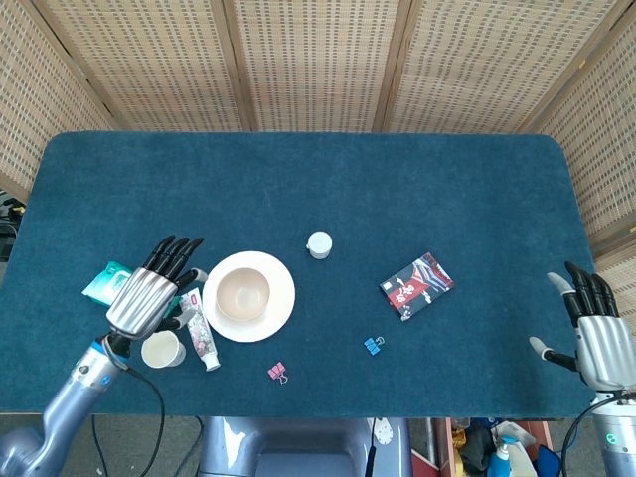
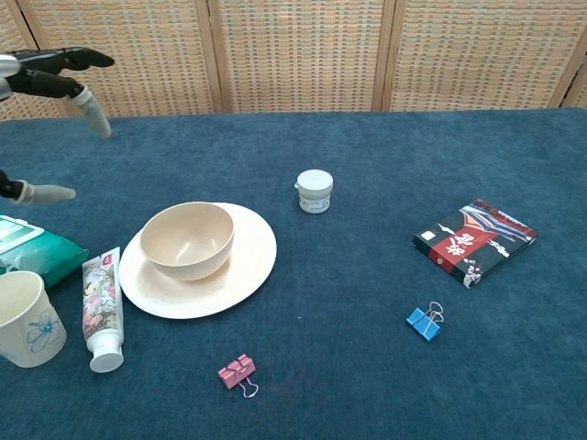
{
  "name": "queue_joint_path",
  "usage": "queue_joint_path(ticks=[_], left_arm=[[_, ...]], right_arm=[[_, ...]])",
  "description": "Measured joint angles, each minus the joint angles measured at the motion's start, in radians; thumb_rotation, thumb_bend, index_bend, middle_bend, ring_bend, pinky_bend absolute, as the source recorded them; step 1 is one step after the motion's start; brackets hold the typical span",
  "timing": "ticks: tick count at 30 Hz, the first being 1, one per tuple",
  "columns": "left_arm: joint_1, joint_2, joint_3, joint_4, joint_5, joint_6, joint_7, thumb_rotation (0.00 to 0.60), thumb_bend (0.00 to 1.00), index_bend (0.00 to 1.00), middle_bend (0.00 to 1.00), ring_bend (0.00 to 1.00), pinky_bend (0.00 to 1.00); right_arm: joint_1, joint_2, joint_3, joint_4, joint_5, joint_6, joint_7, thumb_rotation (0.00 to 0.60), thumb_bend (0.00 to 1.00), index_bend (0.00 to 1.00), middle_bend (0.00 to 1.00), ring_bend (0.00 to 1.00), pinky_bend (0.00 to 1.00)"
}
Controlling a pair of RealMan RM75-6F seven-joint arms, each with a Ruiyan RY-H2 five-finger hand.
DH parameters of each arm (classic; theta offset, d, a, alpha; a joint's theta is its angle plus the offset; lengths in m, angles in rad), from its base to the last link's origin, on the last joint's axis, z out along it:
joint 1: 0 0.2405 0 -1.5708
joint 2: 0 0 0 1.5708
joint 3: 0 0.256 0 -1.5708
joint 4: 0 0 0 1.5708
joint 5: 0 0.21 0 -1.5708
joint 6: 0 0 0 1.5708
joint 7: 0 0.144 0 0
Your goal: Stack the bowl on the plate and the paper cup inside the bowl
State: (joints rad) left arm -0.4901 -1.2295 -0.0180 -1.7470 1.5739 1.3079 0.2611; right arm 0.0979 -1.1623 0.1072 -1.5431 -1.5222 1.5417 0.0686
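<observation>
The bowl (image 2: 187,239) sits upright on the plate (image 2: 243,266), offset toward the plate's left half in the chest view; both rest on the blue table (image 1: 397,189). The paper cup (image 2: 27,317) stands upright on the table to the left of the plate, apart from it, with a toothpaste tube (image 2: 101,307) lying between cup and plate. In the head view the cup (image 1: 162,349) appears just below the left hand (image 1: 147,296). The left hand is raised above the table to the left of the plate, fingers (image 2: 57,60) extended and spread, holding nothing; in the chest view only its fingertips show at the upper left edge. A teal wet-wipes pack (image 2: 27,247) lies beside the tube, partly under the hand in the head view. The right hand (image 1: 599,338) is at the right edge of the table, well apart from the task items, fingers extended and slightly apart, holding nothing. A small white jar (image 2: 315,191) stands behind the plate to the right. A red and black packet (image 2: 474,240) lies further right, with a blue binder clip (image 2: 423,322) in front of it. A pink binder clip (image 2: 237,374) lies in front of the plate.
</observation>
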Motion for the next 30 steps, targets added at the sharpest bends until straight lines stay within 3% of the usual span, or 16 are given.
queue_joint_path(ticks=[9, 18, 30], left_arm=[[0.115, 0.122, 0.13, -0.056, 0.149, 0.102, -0.019, 0.6, 0.2, 0.43, 0.0, 0.0, 0.01], [0.204, 0.18, 0.213, 0.006, 0.262, 0.174, -0.062, 0.6, 0.25, 0.46, 0.0, 0.0, 0.01], [0.258, 0.164, 0.237, 0.117, 0.256, 0.155, -0.125, 0.6, 0.32, 0.48, 0.0, 0.0, 0.01]], right_arm=[[-0.003, -0.001, -0.003, -0.006, -0.007, 0.007, -0.013, 0.6, 0.13, 0.1, 0.0, 0.0, 0.0], [-0.001, -0.004, -0.007, -0.009, -0.012, 0.004, -0.026, 0.6, 0.13, 0.1, 0.0, 0.0, 0.0], [-0.001, -0.005, -0.011, -0.01, -0.017, 0.002, -0.031, 0.6, 0.13, 0.1, 0.0, 0.0, 0.0]])
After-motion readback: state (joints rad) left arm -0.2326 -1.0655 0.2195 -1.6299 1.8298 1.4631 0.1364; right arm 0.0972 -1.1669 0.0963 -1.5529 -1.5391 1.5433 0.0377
